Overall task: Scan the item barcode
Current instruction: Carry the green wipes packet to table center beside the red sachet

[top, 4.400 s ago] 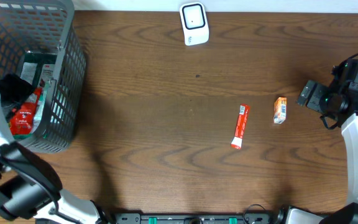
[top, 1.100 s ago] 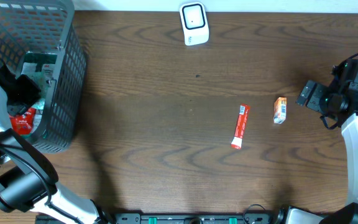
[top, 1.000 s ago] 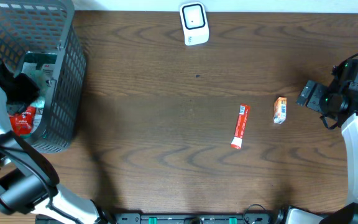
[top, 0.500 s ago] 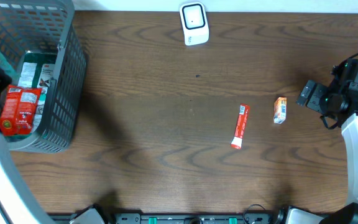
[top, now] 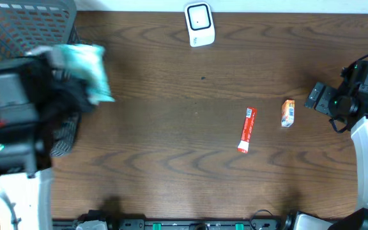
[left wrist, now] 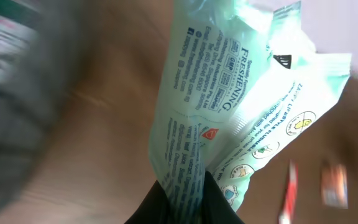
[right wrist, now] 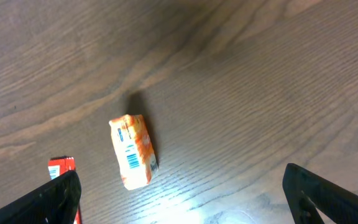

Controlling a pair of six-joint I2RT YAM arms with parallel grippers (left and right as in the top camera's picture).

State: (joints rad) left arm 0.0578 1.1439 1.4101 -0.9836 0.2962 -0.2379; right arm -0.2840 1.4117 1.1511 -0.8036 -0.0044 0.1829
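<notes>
Left hand (left wrist: 182,193) clenched on mint-green wipes packet (left wrist: 229,106); right hand (right wrist: 182,186) spread wide, empty.

bare table (top: 171,83) between basket (top: 18,19) and scanner (top: 199,24) — tube (top: 247,129), carton (top: 287,113) further right

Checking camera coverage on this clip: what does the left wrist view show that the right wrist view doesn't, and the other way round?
Left wrist only: a mint-green wipes packet with its printed face towards the camera, pinched at its lower edge by the shut left gripper.
Right wrist only: the right gripper, its jaws wide open and holding nothing, and a close look at the printed label on the orange packet.
Both: that orange packet and the red tube lying apart on the wooden table.
</notes>
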